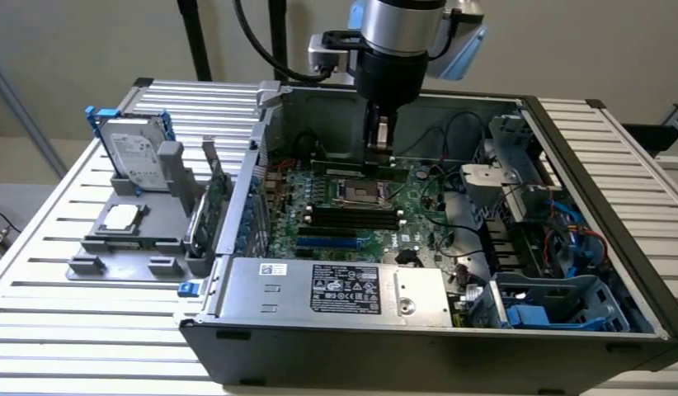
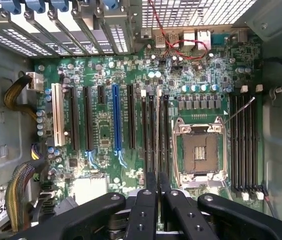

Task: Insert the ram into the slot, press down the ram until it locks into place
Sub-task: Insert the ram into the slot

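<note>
Slatted tabletop (image 1: 53, 346), open PC case (image 1: 350, 351): pincer (image 1: 379, 155) clenched on ram (image 1: 355, 171), edge-down, parallel over the slot (image 1: 339, 216) beside the processor socket (image 1: 361, 195) for a straight drop, apparently unseated.

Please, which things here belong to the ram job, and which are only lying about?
Job: tool, shut on the ram; black memory slots below it.
Lying about: hard drive, processor chip on the grey stand, blue slot, processor socket.

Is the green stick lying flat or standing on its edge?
On its edge. The gripper pinches the ram with its long edge down toward the black slots; seen from the wrist, it is a thin line.
</note>
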Action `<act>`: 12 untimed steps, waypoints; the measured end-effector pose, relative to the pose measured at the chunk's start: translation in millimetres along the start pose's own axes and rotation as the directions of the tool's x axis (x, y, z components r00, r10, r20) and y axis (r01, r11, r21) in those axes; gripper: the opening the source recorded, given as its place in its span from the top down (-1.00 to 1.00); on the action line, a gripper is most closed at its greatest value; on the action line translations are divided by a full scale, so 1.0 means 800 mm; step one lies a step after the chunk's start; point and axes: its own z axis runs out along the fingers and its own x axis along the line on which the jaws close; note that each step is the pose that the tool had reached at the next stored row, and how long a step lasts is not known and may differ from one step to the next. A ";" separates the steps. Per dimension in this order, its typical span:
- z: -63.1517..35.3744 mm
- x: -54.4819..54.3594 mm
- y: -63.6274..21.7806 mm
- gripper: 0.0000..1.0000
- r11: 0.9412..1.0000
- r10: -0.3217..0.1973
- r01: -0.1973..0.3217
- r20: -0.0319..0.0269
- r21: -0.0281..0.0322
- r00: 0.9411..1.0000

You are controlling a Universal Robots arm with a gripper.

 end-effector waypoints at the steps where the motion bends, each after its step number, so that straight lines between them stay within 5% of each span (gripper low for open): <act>1: 0.003 0.001 0.000 0.74 1.000 0.000 0.000 0.000 0.000 1.000; 12: 0.028 0.005 -0.001 0.74 1.000 -0.006 0.006 0.000 0.000 1.000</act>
